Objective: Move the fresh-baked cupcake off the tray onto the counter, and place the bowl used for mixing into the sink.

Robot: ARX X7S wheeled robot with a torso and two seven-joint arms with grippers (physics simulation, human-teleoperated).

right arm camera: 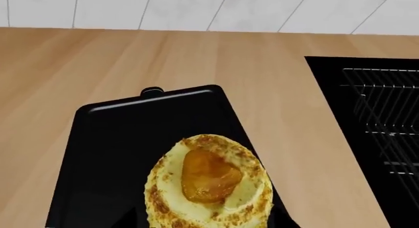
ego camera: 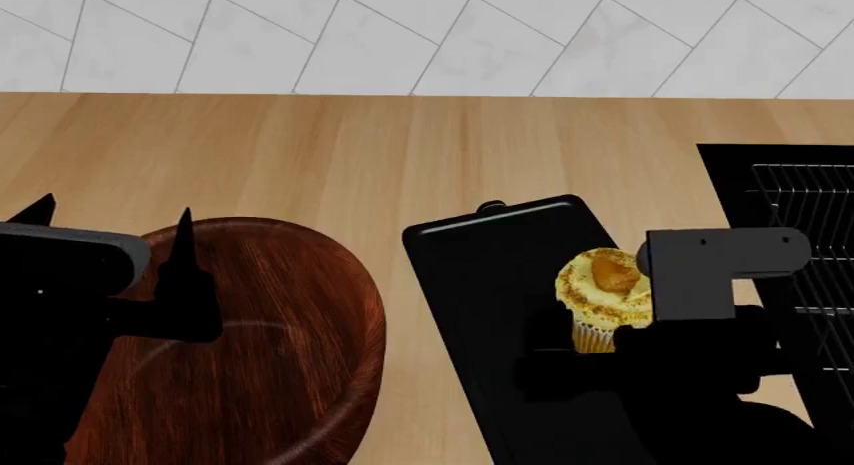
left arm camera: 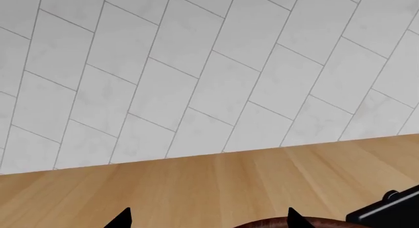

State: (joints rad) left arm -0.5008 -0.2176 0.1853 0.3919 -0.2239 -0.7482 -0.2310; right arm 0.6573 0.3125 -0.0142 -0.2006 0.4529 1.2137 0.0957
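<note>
The cupcake point(ego camera: 603, 297) sits mid-frame on the black tray point(ego camera: 481, 285), tight against the right tool point(ego camera: 587, 350); whether that tool grips it, I cannot tell. A clean lift straight up, then across to bare counter point(ego camera: 400, 145), seems best. The left tool point(ego camera: 114, 215), prongs spread, straddles the wooden bowl's point(ego camera: 267, 365) rim, holding nothing.

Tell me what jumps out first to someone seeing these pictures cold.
The cupcake with yellow frosting grabs the eye, bright against the black tray at mid-counter, with the right gripper close around it. Next comes the big reddish-brown bowl to the tray's left, where the left gripper hangs over its rim. The sink with its wire rack shows at the right edge.
</note>
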